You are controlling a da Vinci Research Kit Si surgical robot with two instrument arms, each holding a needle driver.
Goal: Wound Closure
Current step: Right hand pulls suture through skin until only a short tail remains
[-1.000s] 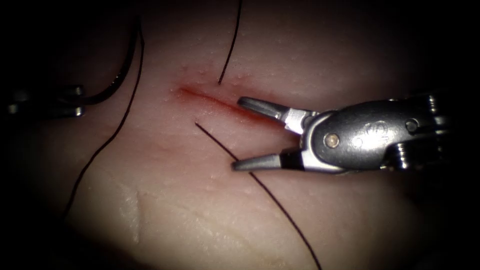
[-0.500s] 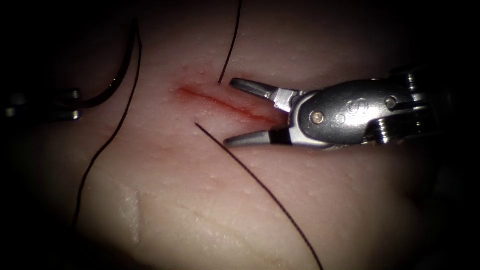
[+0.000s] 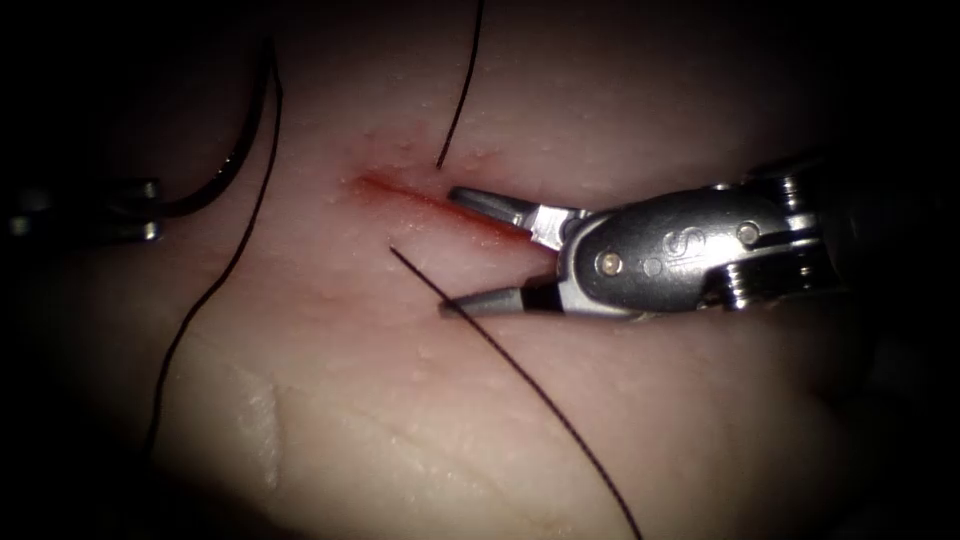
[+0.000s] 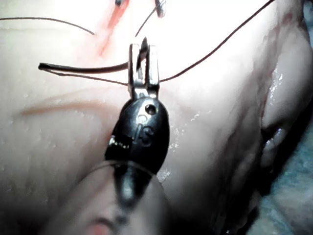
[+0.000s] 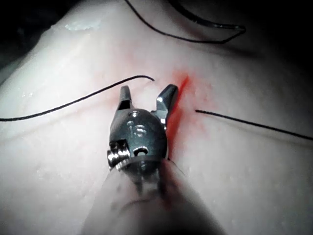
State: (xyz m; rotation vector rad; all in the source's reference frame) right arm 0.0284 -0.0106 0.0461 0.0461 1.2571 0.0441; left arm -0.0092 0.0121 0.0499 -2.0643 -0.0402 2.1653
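The cut (image 3: 420, 200) is a short red line in the tissue (image 3: 400, 400). My right tool (image 3: 448, 250) stands open over the cut's right part and holds nothing. Its upper jaw lies along the cut and its lower jaw tip touches a thread (image 3: 520, 370) that leaves the tissue just below the cut. A second thread (image 3: 460, 90) enters above the cut. Left of the cut, my left tool (image 3: 150, 210) is shut on the curved needle (image 3: 235, 155) near one end of its curve. The needle is out of the tissue. My left tool (image 4: 143, 54) grips the needle (image 4: 83, 67). My right tool (image 5: 146, 93) is open.
A long thread (image 3: 215, 285) trails from the needle down the tissue's left side. A pale glossy ridge (image 3: 265, 420) lies at the tissue's lower left. Red fluid (image 5: 182, 83) stains the tissue around the cut. The tissue drops off into darkness on all sides.
My right tool has moved left along the cut, first up and then a little down, with its jaws still open. The left tool and the needle have barely moved.
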